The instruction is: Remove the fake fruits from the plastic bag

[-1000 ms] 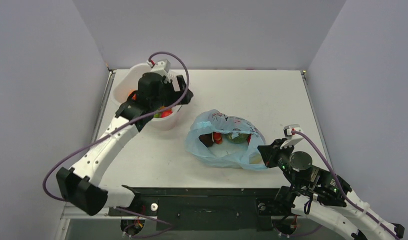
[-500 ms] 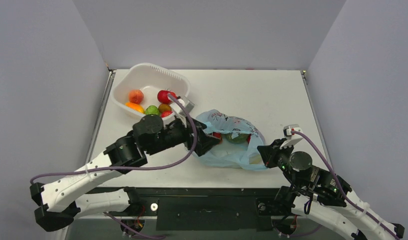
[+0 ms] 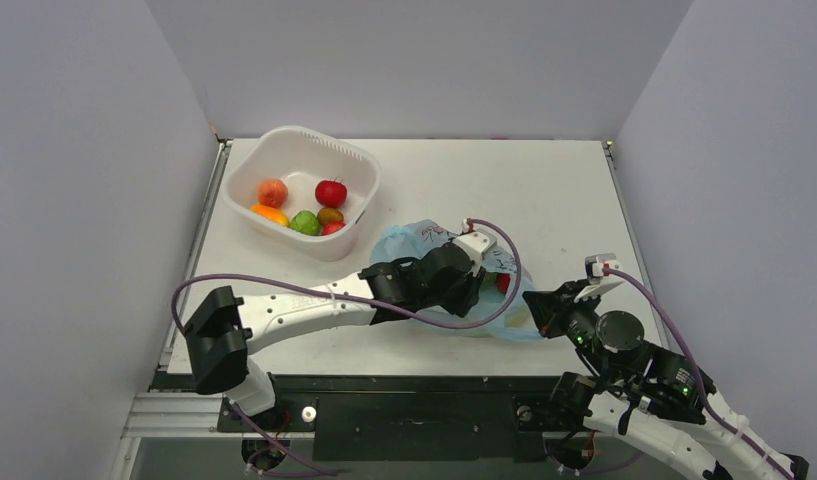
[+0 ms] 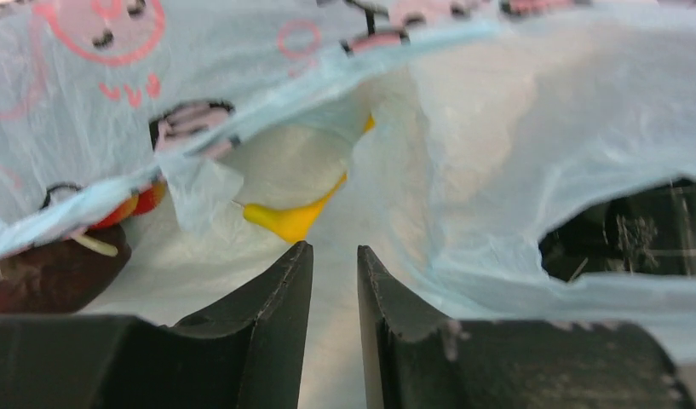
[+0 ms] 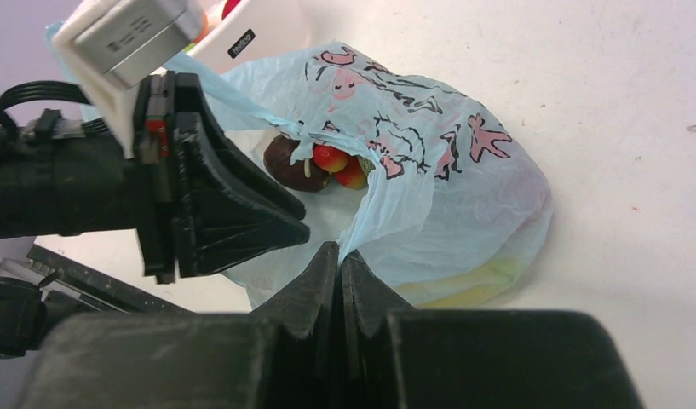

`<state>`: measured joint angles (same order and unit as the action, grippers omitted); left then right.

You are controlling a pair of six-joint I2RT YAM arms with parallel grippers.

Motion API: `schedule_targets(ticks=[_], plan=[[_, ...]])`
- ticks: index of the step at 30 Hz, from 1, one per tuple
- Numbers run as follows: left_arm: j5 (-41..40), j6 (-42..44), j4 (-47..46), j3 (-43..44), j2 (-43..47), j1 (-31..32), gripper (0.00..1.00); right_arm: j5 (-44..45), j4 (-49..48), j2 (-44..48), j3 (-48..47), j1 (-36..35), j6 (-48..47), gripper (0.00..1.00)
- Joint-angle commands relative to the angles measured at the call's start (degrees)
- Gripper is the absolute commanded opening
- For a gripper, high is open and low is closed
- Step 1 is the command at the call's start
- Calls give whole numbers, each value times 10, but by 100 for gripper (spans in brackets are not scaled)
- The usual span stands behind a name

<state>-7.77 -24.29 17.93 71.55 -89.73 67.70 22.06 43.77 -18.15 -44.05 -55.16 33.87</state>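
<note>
1. Toward the front edge of the bench (image 3: 544, 180), right of centre: the bag (image 3: 424, 238) lies crumpled on its side with its mouth facing the front.
2. Hold on the bag: the right gripper (image 5: 340, 256) has its jaws pressed flat together on a fold of the rim, propping the mouth open.
3. Reaching in: the left gripper (image 4: 331, 251) is inside the mouth, jaws narrow with a slim gap. I can see nothing between them. From above, the gripper's own body hides it.
4. Contents seen: the banana (image 4: 293, 217) lies just past the left tips. The red balls (image 5: 340, 166) touch a dark fruit (image 5: 293, 162) beside the mouth.
5. Step, as I judge it: the reach for the next fruit, with the grasp not yet made.
6. Next move calls for the tips to straddle the banana's end, clear of the film. The jaws look too close to take it without widening. The right hold must keep the mouth open.
7. Back-left corner: the tub (image 3: 359, 180) holds the apple (image 3: 331, 192) and several other pieces, so the job looks partly done.
8. Surface: white matte bench, faintly specked, with a black rail (image 3: 384, 385) along the front. Room: plain pale-violet walls (image 3: 404, 60) on three sides.
</note>
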Motion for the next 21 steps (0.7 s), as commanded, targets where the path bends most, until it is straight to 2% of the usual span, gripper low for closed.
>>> schedule_targets(ticks=[1,6,12,21], plan=[[-60,-32,15,77,-40,-4,23,16,-9,9,-3,0,5,0],[-10,-68,3,95,-95,-22,23,8,-10,4,-3,0,1,0],[41,-65,-8,119,-177,-26,23,6,-13,9,-2,0,0,0],[75,-82,-35,109,-224,-24,27,8,-16,17,0,-1,-3,0]])
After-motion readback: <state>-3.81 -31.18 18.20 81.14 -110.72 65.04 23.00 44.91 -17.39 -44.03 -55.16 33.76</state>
